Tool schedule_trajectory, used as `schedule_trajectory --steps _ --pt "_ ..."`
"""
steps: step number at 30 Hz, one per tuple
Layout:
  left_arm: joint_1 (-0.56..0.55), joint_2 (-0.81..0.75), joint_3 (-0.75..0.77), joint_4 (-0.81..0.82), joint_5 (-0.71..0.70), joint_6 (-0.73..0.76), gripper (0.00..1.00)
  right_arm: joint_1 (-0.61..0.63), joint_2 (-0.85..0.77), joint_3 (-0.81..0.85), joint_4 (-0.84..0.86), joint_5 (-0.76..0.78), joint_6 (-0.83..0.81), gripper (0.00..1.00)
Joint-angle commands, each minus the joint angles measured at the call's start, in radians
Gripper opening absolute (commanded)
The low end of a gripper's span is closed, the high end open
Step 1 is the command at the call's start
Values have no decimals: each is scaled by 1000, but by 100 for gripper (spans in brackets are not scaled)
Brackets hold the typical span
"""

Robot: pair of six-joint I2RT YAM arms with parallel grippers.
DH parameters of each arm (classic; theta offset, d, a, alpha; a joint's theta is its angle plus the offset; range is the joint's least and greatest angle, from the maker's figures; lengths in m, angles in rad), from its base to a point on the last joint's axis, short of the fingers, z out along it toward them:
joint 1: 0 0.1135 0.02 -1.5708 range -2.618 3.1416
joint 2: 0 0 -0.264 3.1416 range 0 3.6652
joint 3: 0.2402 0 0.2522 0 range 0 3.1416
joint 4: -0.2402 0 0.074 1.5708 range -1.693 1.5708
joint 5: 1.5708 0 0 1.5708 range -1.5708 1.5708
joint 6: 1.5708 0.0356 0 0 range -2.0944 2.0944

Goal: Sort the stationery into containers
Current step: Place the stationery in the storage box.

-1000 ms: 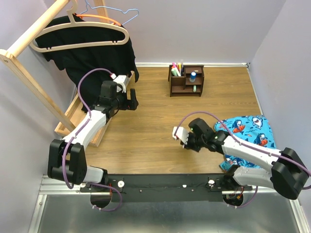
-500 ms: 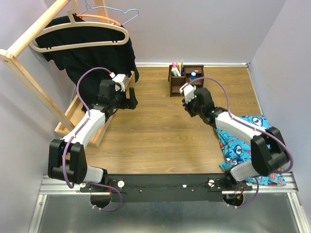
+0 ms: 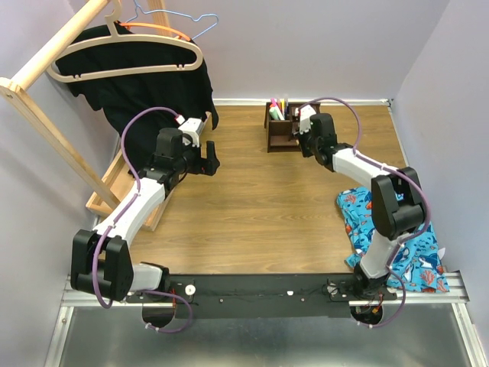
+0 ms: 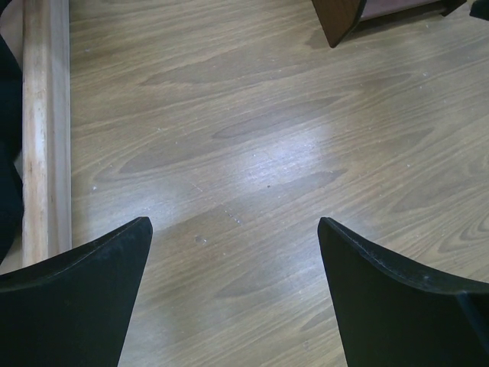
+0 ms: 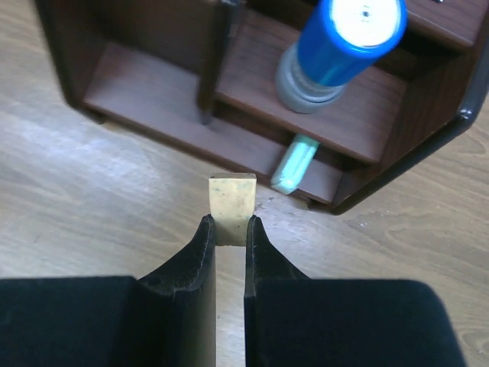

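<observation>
The dark brown wooden organizer (image 3: 280, 131) stands at the back of the table, with pens and highlighters (image 3: 276, 109) upright in its left compartment. In the right wrist view a blue-capped tube (image 5: 340, 47) stands on its shelf (image 5: 252, 107) and a green highlighter (image 5: 294, 163) lies on the lower shelf. My right gripper (image 5: 227, 223) is shut on a small yellow eraser block (image 5: 232, 200), just in front of the organizer's lower shelf. My left gripper (image 4: 233, 229) is open and empty above bare table, left of the organizer.
A light wooden clothes rack (image 3: 46, 122) with a hanger and black garment stands at the left; its base rail (image 4: 46, 130) is next to my left gripper. A blue fish-print cloth (image 3: 397, 229) lies at the right.
My right arm has swung from the table's middle to the back, bringing the eraser up to the organizer's front. The left gripper has shifted slightly.
</observation>
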Motion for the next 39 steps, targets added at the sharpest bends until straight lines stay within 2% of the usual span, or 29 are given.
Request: schedule_trajectory --steps 1,28,31,32,35,39 --pt "-3 -20 -6 -3 14 21 99 -22 64 64 3 13 25 1" --pt "17 6 4 -8 0 16 99 -39 289 281 -43 29 123 1" --pt "20 11 7 -6 2 16 99 -39 292 275 -40 49 134 9" --pt "20 11 7 -6 2 16 99 -39 292 274 -41 55 136 16" --pt "22 12 7 -6 5 15 99 -39 289 260 -43 67 142 29" --pt "23 12 2 -1 5 10 99 -39 271 243 -46 73 151 36"
